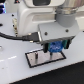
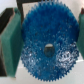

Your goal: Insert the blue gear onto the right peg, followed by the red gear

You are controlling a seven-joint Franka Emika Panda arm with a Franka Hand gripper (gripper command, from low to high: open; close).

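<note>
1. Blue gear (image 2: 48, 47) clamped between the gripper (image 1: 54, 48) fingers (image 2: 10, 42), held flat-faced to the wrist camera, centre hole visible.
2. Held just above the grey black-rimmed plate (image 1: 37, 60), toward its right end in the exterior view.
3. Pegs too blurred to tell apart.

One blue gear (image 2: 48, 47), one tool (image 1: 55, 48), one grey plate (image 1: 35, 59) are visible.

A glossy white desk (image 1: 15, 70) fills the lower part of the exterior view, carrying a flat grey rectangular plate with a black rim (image 1: 37, 60) that lies near the middle of its surface.
</note>
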